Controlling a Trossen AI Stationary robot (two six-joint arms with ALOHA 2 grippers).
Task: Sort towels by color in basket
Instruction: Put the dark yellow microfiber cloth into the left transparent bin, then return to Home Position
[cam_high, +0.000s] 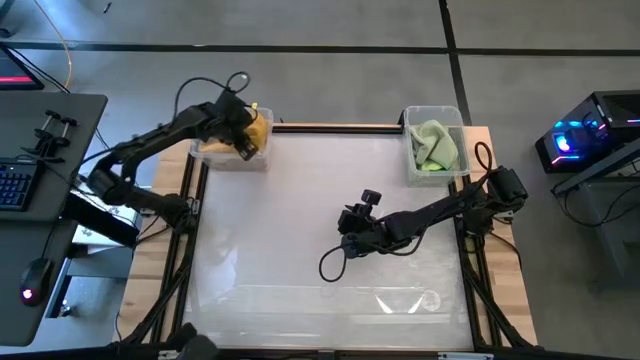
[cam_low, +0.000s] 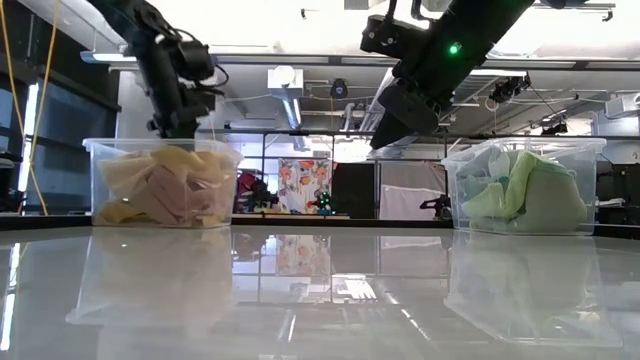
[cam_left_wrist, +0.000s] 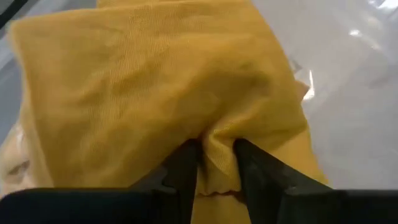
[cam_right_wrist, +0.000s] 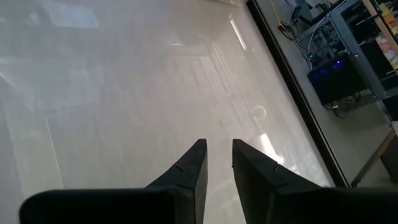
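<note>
On the glossy white table (cam_high: 300, 220), the left gripper (cam_left_wrist: 214, 163) is pinching a fold of the mustard yellow towel (cam_left_wrist: 155, 81) between its jaws over the left bin (cam_low: 100, 160); the right gripper (cam_right_wrist: 217, 158) is hovering mid-table, jaws narrowly parted, seemingly holding nothing

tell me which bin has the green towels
The clear bin at the table's far right corner; its towels are green. The other bin holds yellow and pink ones.

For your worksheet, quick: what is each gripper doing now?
Left gripper: shut on the yellow towel.
Right gripper: holds nothing, jaws slightly apart.
</note>
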